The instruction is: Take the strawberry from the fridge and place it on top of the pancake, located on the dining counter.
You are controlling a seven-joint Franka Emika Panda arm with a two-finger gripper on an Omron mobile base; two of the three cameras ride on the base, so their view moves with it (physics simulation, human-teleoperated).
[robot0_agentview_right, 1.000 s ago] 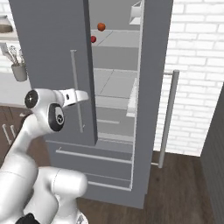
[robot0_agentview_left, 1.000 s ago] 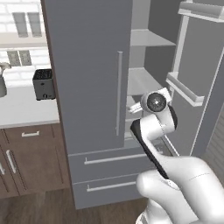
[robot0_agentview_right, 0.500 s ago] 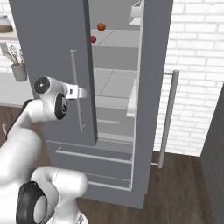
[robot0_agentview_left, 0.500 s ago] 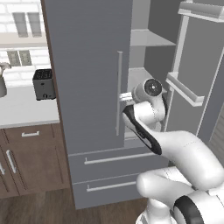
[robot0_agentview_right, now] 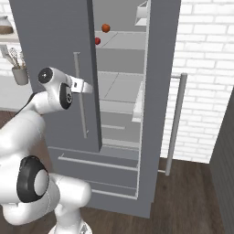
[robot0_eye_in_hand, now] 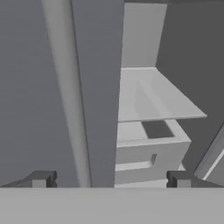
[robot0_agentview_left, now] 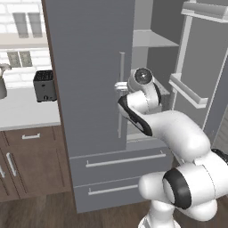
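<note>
The fridge [robot0_agentview_left: 89, 67] stands with its left door shut and its right door swung open. On an upper shelf lies the tiny red strawberry [robot0_agentview_right: 97, 41], with a rounder orange-red ball [robot0_agentview_right: 105, 28] behind it. My gripper [robot0_agentview_left: 120, 86] hovers open and empty at the left door's vertical handle [robot0_agentview_left: 120, 93], well below the strawberry. From the right base view the gripper [robot0_agentview_right: 87, 86] sits at the left door's inner edge. In the hand view the gripper [robot0_eye_in_hand: 111, 179] faces that door edge, with the handle [robot0_eye_in_hand: 65, 87] to its left and pale shelves [robot0_eye_in_hand: 153, 100] to its right. The pancake and dining counter are out of view.
A black toaster [robot0_agentview_left: 44, 85] stands on the brown-cabinet wall counter [robot0_agentview_left: 22, 109] left of the fridge, and a utensil holder [robot0_agentview_right: 20, 75] sits there too. The open right door [robot0_agentview_right: 160, 91] and a white brick wall [robot0_agentview_right: 205, 45] bound the right side. Two drawers [robot0_agentview_left: 120, 162] close the fridge's base.
The arm has raised the hand and swung it left, from in front of the open compartment to the left door's handle. The gripper has stayed open.
</note>
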